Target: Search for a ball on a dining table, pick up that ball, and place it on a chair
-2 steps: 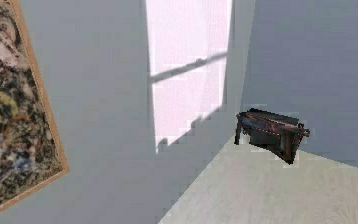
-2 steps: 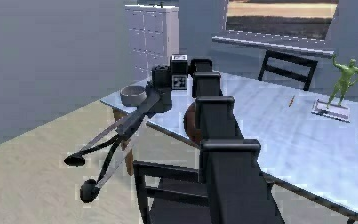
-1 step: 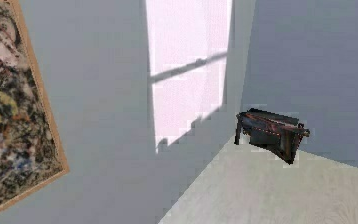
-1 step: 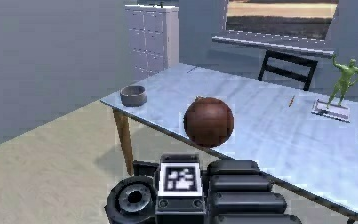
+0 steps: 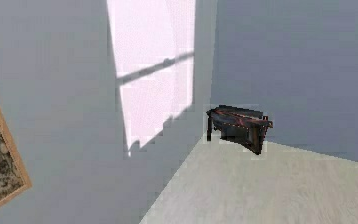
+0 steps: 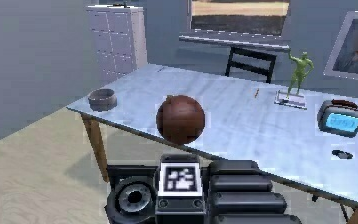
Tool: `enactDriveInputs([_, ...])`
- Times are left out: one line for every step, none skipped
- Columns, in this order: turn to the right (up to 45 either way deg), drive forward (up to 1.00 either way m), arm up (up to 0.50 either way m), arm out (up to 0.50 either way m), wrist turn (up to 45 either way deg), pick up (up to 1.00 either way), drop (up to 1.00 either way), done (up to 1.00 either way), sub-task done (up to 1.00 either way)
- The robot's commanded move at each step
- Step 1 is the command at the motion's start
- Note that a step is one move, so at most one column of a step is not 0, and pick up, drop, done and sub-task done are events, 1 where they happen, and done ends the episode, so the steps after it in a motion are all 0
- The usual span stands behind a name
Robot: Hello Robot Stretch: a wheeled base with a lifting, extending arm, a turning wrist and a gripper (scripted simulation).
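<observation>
- Grey walls are meeting a pale floor ahead of you: a framed picture [image 5: 2, 150] is hanging at the forward view's left edge, and a small dark table [image 5: 237, 125] is standing in the far corner to the right.
- On the arm side, a white cabinet [image 6: 117, 40] is standing by the far wall at the left, beyond the dining table [image 6: 237, 125], whose grey-blue top is running across the view.
- A small grey bowl [image 6: 102, 98] is sitting near the table's left corner.
- Right of it, toward the near edge, the ball [image 6: 180, 119] is showing as a reddish-brown sphere, just above the gripper [image 6: 179, 159] in the picture.
- With the ball right behind the fingers' far end, you cannot tell whether they are grasping anything, or whether the ball is resting on the top.
- Judging by its even surface, the ball is looking rigid, smooth and ready to roll; you are probably best taking it across its widest girth, fingers on opposite sides, level with its centre.
- Farther right, a dark chair [image 6: 251, 63] is standing at the table's far side, a likely place for the ball; a green figurine [image 6: 299, 70] and a small screen-faced box [image 6: 340, 120] are standing on the top.
</observation>
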Motion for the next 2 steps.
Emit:
enactDriveInputs([0.0,0.00,0.00,0.40,0.0,0.00,0.00,0.00,0.00])
enactDriveInputs([0.0,0.00,0.00,0.00,45.0,0.00,0.00,0.00,0.00])
